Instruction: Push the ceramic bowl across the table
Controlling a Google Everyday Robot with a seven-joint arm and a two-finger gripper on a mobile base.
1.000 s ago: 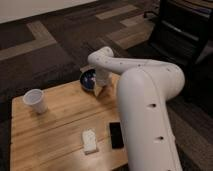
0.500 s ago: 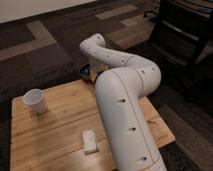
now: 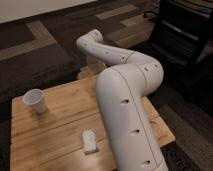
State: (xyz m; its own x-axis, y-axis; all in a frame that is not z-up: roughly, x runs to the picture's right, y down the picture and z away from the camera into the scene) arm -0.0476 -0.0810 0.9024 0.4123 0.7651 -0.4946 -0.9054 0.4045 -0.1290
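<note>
Camera view: nearest, a white block [image 3: 90,141] and cup [image 3: 35,100] sit on the counter [image 3: 55,125], while beyond them the arm has swung over the far edge, hiding both the pincer, whose spread I cannot tell, and the ceramic bowl, probably pushed farther.

Arm [image 3: 120,55] swung farther over the far edge of the tabletop [image 3: 60,120], the spot where the ceramic bowl showed a second ago now empty. Bowl no longer visible. End effector hidden behind the arm. Black object beside the arm also covered.
</note>
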